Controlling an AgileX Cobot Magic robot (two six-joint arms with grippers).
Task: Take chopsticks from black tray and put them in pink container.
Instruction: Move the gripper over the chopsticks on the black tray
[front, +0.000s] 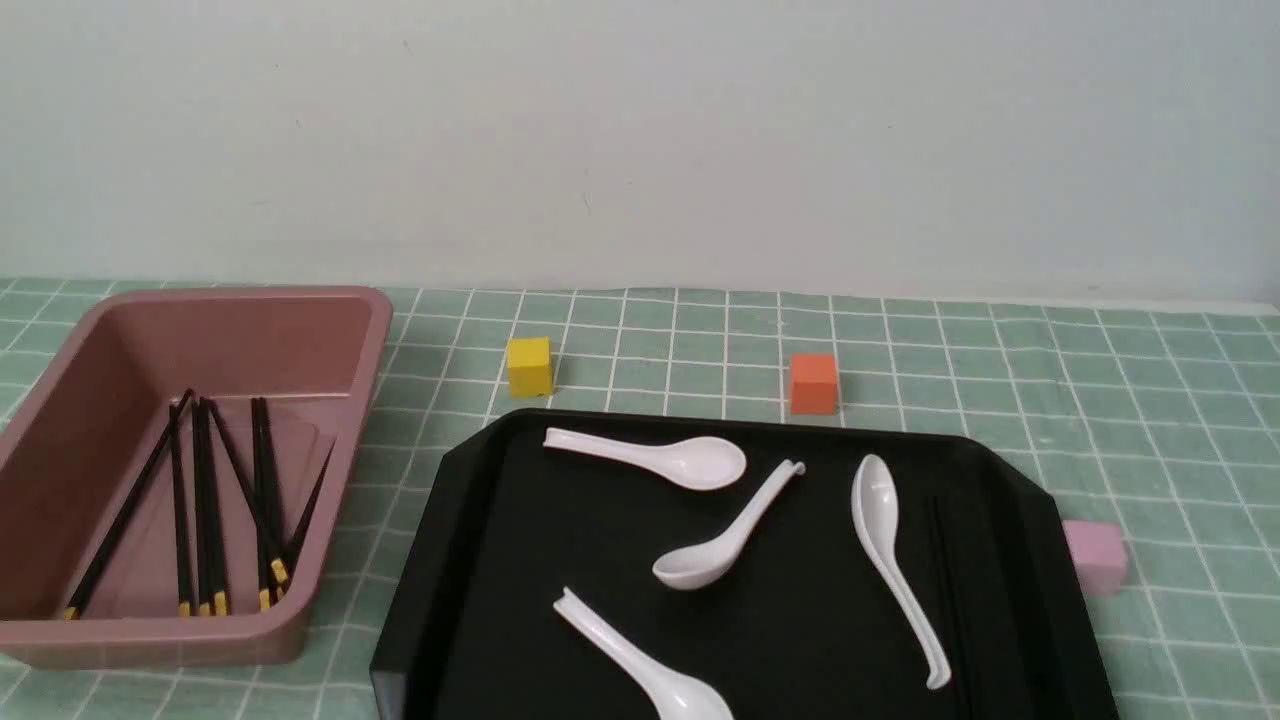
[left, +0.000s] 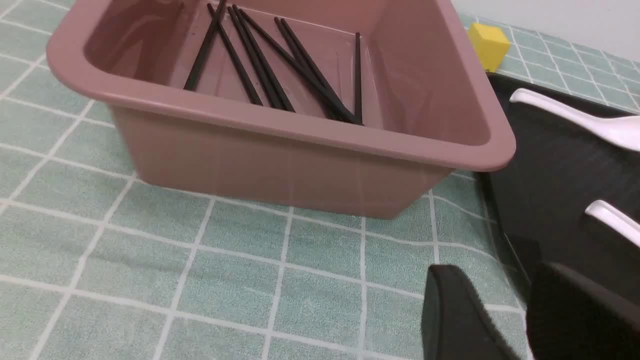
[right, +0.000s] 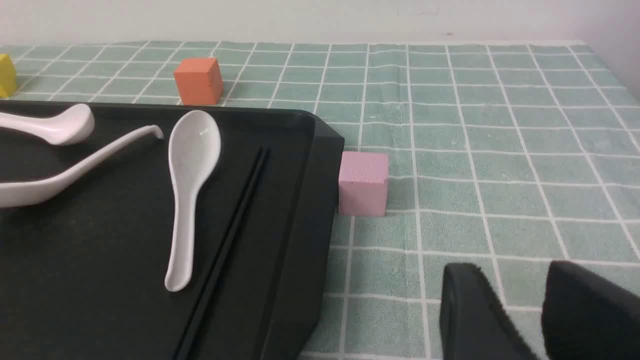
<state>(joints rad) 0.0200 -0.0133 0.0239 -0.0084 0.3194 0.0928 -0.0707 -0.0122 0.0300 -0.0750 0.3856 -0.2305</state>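
Several black chopsticks with yellow ends (front: 203, 500) lie in the pink container (front: 60, 420) at the left, which also fills the left wrist view (left: 280, 160) with the sticks (left: 267, 75) inside. Two more chopsticks (right: 233, 220) lie side by side on the black tray (right: 100, 240) near its right rim, faint in the front view (front: 945, 590). My left gripper (left: 500, 272) is open over the cloth by the tray's left edge (left: 550, 165). My right gripper (right: 512, 270) is open over the cloth to the right of the tray. Neither gripper holds anything, and neither shows in the front view.
Several white spoons (front: 690, 462) lie on the black tray (front: 560, 540); one (right: 190, 170) is right beside the two chopsticks. A yellow cube (front: 529, 366) and an orange cube (front: 813, 384) stand behind the tray. A pale pink cube (front: 1095, 556) touches its right edge.
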